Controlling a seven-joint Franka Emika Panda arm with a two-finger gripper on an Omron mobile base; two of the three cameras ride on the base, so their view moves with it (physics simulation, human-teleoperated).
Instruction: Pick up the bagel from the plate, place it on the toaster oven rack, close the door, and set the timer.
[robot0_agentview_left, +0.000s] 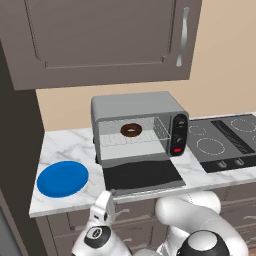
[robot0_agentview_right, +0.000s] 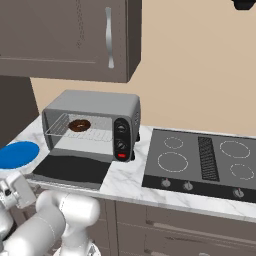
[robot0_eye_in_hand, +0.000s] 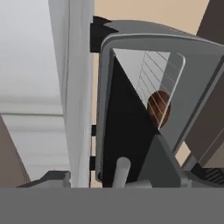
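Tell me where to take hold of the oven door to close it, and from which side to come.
Take the door at its front free edge, where the handle bar runs. The panel lies flat, folded down toward the counter's front, hinged at the oven mouth below the rack that holds the bagel. Coming from below and in front, then lifting up and back, looks best. The gripper sits low by that edge.

Lighting: even, diffuse, rendered; no glare.
Soft-edged render throughout. Faint shadow under the toaster oven (robot0_agentview_left: 137, 127) on the counter (robot0_agentview_left: 70, 145); hand view rolled sideways, foreground parts blurred.
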